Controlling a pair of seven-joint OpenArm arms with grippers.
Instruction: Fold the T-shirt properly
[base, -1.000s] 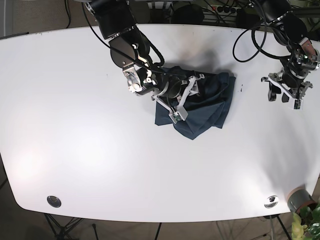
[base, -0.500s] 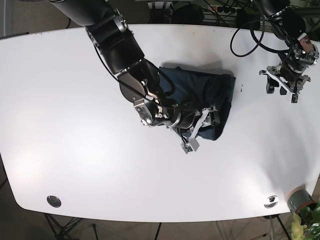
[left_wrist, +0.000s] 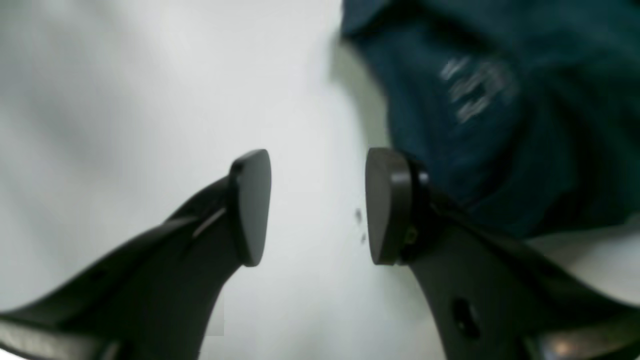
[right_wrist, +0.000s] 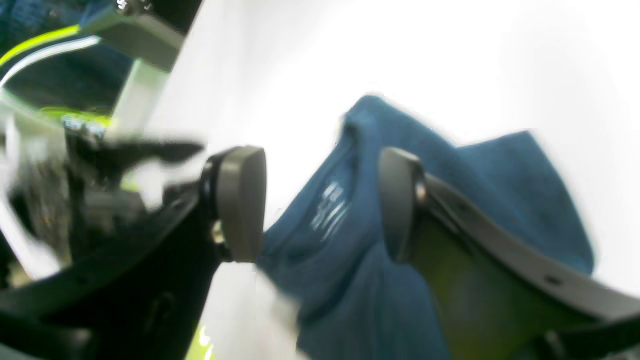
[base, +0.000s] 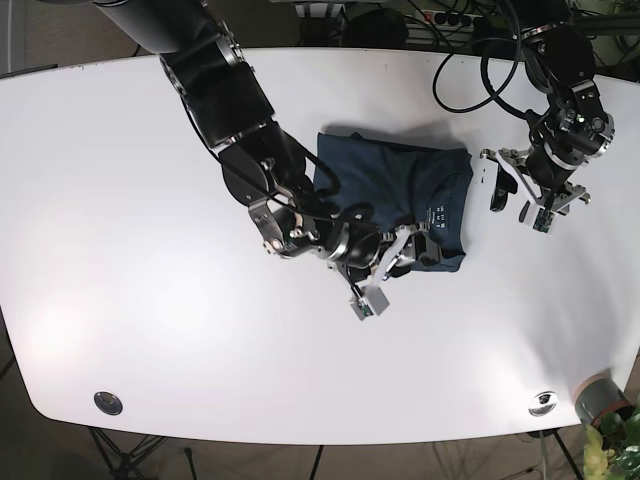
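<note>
Since the shirt (base: 400, 200) is soft and light, its edge should be pinched; both grippers, left (left_wrist: 315, 205) and right (right_wrist: 320, 200), are seen open, holding nothing.

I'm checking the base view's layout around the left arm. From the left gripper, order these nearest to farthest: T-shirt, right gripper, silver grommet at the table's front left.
1. T-shirt: just beside the left gripper, toward the table's middle.
2. Right gripper: farther along, at the shirt's front edge.
3. Silver grommet: farthest, at the table's opposite front corner.
</note>
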